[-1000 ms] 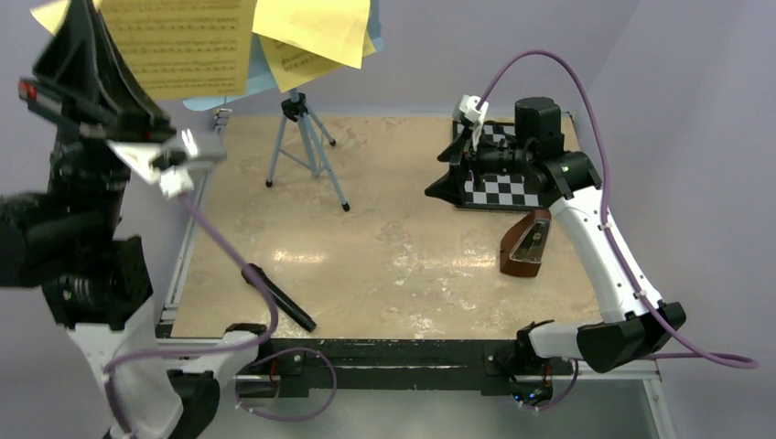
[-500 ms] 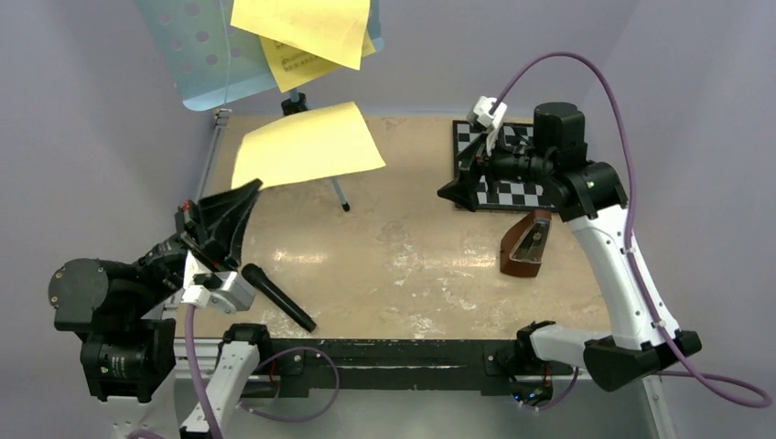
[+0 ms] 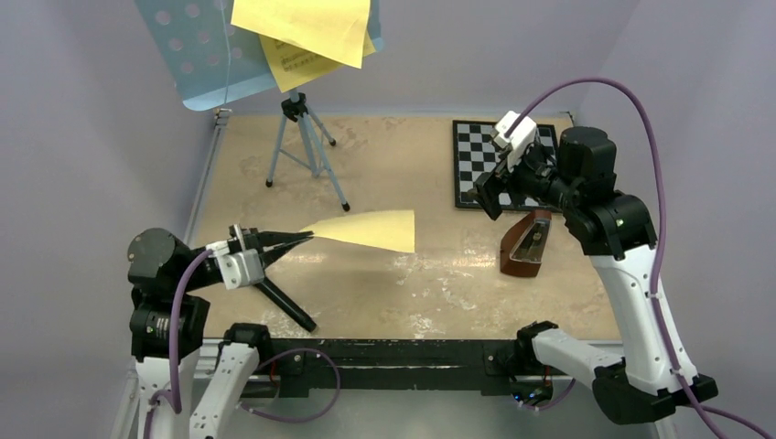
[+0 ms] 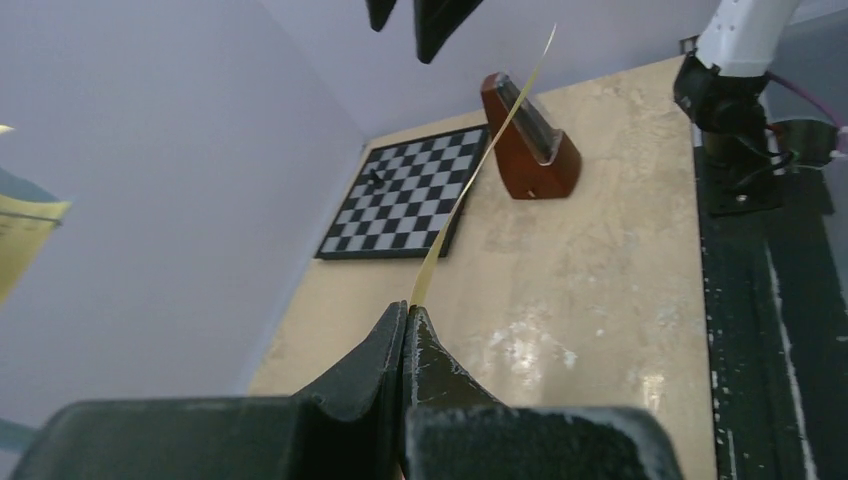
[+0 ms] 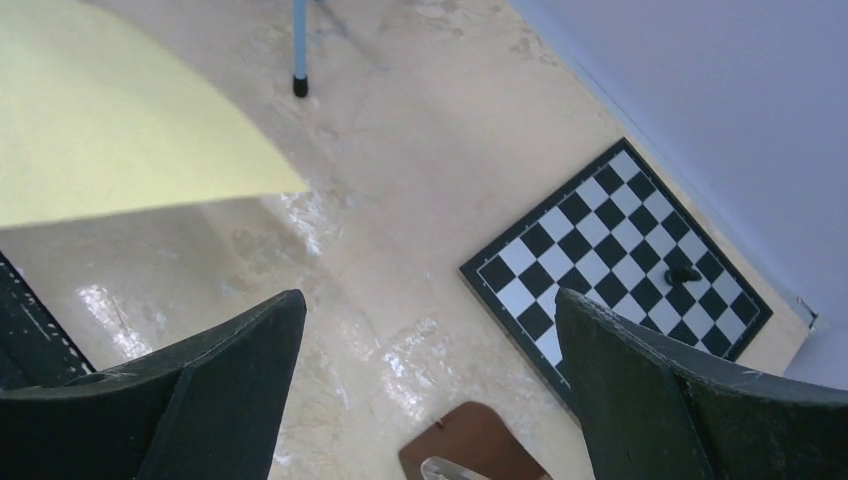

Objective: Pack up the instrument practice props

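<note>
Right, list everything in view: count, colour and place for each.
music stand: one, light blue, on its tripod at the table's far left
sheets on the stand: at least two, yellow, on its perforated tray
held sheet: one, yellow, over the table's middle, pinched at one edge
metronome: one, brown, right side, just nearer than the chessboard
chessboard: one, black and white, far right
small piece: one, black, on the chessboard
black rod: one, lying near the near-left edge
table: one, tan
left gripper: shut on the held sheet
right gripper: open, raised above the chessboard's near edge
</note>
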Available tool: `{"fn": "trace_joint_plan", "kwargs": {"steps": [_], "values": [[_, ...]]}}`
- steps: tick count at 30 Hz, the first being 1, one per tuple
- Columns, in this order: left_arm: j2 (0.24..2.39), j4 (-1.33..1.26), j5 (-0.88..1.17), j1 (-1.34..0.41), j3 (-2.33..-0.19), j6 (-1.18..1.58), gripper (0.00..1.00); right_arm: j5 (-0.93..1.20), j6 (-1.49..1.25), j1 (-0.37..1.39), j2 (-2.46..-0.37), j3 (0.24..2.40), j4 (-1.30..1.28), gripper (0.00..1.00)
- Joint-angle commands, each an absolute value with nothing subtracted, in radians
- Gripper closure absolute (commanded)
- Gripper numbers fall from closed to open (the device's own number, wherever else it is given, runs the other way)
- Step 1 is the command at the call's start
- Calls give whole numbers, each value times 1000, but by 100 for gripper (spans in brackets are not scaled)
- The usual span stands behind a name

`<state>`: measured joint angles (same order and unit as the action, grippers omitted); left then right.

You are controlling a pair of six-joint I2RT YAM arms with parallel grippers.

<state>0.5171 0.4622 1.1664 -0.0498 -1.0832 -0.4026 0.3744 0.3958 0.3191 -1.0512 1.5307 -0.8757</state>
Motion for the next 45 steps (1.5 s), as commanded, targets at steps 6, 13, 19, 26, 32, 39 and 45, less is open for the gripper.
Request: {"fn": "trace_joint_plan", "kwargs": {"steps": [6, 13, 19, 26, 32, 39, 45], "values": [[623, 401, 1004, -401, -971, -247, 100, 325, 380, 234, -1102, 1528, -963, 2], [604, 359, 922, -512, -908, -18, 100, 289, 449, 227, -1165, 1561, -965, 2], [629, 439, 753, -509, -877, 114, 100, 299, 426, 223, -1199, 1551, -935, 2], [984, 310, 754, -509, -930, 90, 100, 342, 379, 223, -1231, 1506, -920, 2], [1299, 107, 676, -510, -1037, 142, 100, 362, 348, 200, -1237, 1466, -884, 2], [1643, 110, 644, -540, -1280, 243, 100, 354, 366, 166, -1254, 1460, -873, 2], [1802, 123, 631, -567, -1352, 433, 100, 345, 353, 152, -1278, 1466, -859, 2]]}}
